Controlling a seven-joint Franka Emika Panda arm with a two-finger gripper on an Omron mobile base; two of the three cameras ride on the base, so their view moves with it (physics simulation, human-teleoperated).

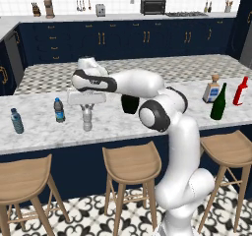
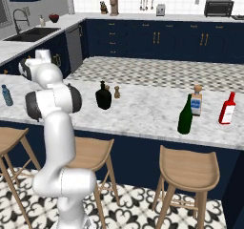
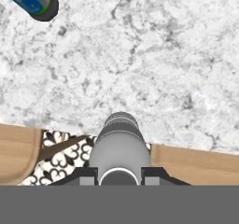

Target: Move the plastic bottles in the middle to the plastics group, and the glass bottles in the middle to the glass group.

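Jaws (image 3: 119, 174) clamped on grey water bottle (image 1: 87, 118) | bottle upright between them | over marble counter (image 1: 44, 132)

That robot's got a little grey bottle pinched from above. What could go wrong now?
1. The hand grips the grey bottle only near its cap, so it could slip or swing.
2. The blue-labelled bottle stands close beside it; setting down carelessly might topple it.
3. The counter edge lies close below the bottle; a drop could roll off.
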